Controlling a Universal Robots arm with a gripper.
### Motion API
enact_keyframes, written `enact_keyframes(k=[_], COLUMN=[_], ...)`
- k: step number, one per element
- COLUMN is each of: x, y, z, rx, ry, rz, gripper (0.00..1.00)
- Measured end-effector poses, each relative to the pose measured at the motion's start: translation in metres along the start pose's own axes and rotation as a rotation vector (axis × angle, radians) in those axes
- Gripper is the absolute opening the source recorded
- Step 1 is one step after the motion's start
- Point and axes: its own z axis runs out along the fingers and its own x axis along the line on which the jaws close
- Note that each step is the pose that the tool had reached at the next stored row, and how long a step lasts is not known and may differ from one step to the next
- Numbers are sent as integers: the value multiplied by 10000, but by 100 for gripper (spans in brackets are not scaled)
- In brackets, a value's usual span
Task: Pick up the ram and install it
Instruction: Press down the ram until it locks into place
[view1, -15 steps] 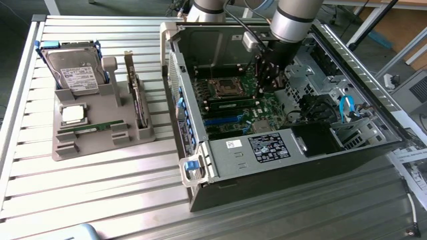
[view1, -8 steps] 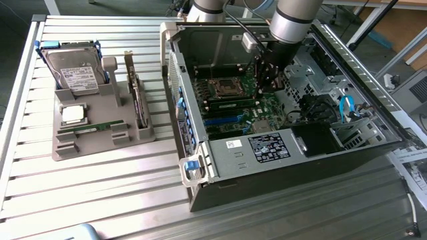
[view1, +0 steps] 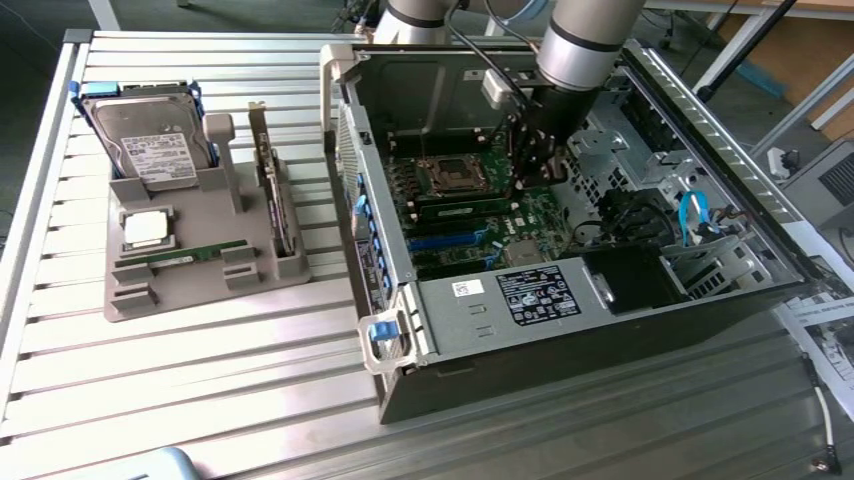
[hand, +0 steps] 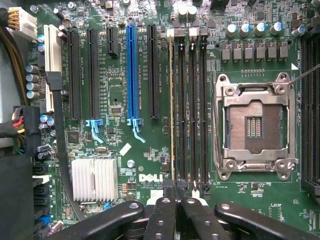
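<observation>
Exterior gripper (view1: 531, 172): inside the open computer case (view1: 400, 330), just beside the CPU socket (view1: 451, 177).
Wrist ram (hand: 172, 107): edge-on in the memory slot farthest from the CPU socket (hand: 254, 127).
Wrist gripper (hand: 176, 192): pressed together, at the ram's end.
</observation>
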Motion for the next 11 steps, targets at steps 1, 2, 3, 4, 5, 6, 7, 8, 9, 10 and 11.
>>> enact_keyframes(k=[1,2,3,4,5,6,7,8,9,10,11], x=[0,-1,-1,-2,-2,-3,-3,-3,-4,-4,-4], y=[1,2,3,3,4,4,5,6,6,6,6], z=[4,8,12,17,24,27,31,35,39,43,48], rx=[-1,0,0,0,0,0,0,0,0,0,0], ry=[1,1,1,0,0,1,1,3,2,3,3], rz=[1,0,0,0,0,0,0,1,0,0,-1], gripper=[11,11,11,11,11,11,11,11,11,11,11])
